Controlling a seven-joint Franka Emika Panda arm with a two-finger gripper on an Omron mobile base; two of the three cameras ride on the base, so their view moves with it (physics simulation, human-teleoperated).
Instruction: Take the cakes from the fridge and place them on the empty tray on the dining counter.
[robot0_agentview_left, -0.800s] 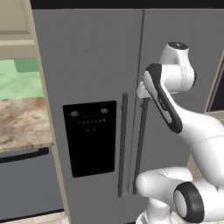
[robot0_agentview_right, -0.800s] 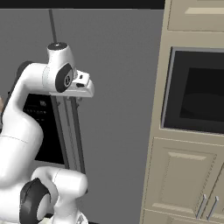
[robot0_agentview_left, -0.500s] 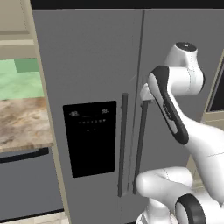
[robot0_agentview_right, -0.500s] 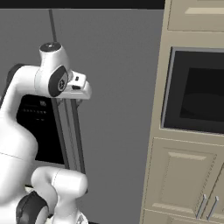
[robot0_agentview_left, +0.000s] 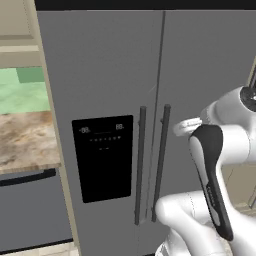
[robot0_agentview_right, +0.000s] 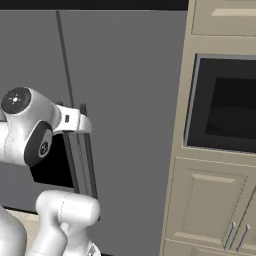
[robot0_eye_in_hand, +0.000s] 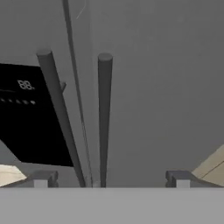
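Note:
The fridge (robot0_agentview_left: 105, 65) stands straight ahead, tall and grey, both doors shut, with a black dispenser panel (robot0_agentview_left: 102, 156) on the left door. Two dark bar handles run down the middle seam. My gripper (robot0_eye_in_hand: 109, 178) is open and faces the right door's handle (robot0_eye_in_hand: 104, 118), which rises between the two fingertips (robot0_eye_in_hand: 41, 178) with a gap on each side. In the base views the gripper (robot0_agentview_left: 176, 128) (robot0_agentview_right: 89, 125) hovers by the upper end of that handle (robot0_agentview_left: 161, 160). The cakes are hidden behind the shut doors. The empty tray and the dining counter are out of view.
Left of the fridge lie a veined stone countertop (robot0_agentview_left: 22, 142), a green wall behind it and a grey appliance front (robot0_agentview_left: 27, 210) below. Right of the fridge stands a beige cabinet column (robot0_agentview_right: 210, 205) with a built-in dark oven (robot0_agentview_right: 225, 105).
The arm has folded lower and out to the right. The hand has come down to the upper end of the handles. The fridge doors are still shut.

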